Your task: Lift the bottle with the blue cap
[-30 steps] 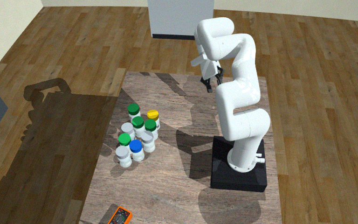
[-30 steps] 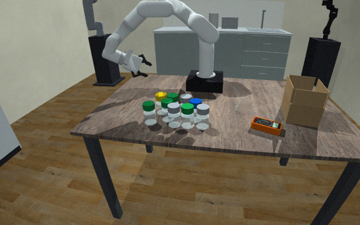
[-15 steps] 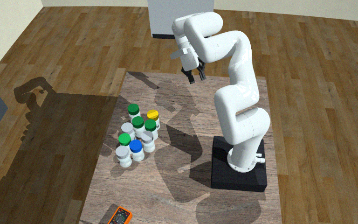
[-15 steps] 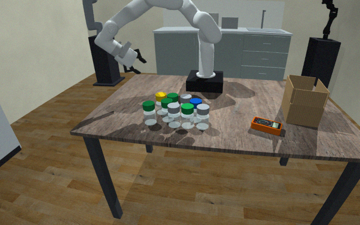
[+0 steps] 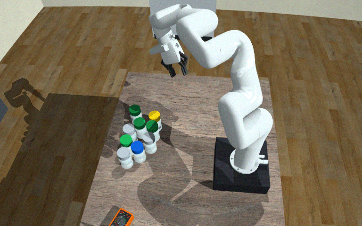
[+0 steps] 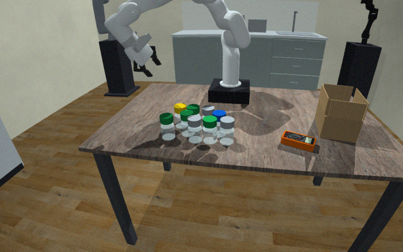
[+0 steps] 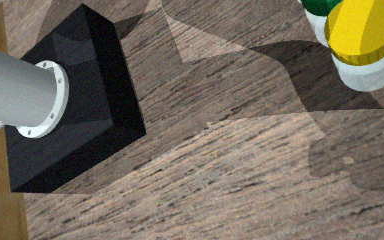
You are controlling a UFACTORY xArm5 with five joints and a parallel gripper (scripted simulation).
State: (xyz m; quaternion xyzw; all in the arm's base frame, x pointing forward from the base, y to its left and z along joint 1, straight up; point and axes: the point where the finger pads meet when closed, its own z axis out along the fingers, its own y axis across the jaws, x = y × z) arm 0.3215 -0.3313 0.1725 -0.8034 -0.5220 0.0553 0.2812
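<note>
The bottle with the blue cap (image 5: 137, 150) (image 6: 219, 114) stands upright in a tight cluster of clear bottles on the wooden table (image 5: 194, 111) (image 6: 260, 149). Grey-capped bottles (image 5: 124, 157) (image 6: 227, 124) and green-capped bottles (image 5: 126, 141) (image 6: 209, 122) stand close around it. A yellow-capped bottle (image 5: 154, 116) (image 6: 179, 108) (image 7: 363, 42) stands at the cluster's far side. My gripper (image 5: 178, 69) (image 6: 149, 66) is open and empty, high above the table's far edge, well away from the cluster. The wrist view does not show the fingers.
The arm's black base (image 5: 240, 179) (image 6: 229, 92) (image 7: 74, 100) sits on the table behind the cluster. An orange multimeter (image 5: 121, 218) (image 6: 298, 140) and an open cardboard box (image 6: 341, 114) lie to the right. All bottles stand upright.
</note>
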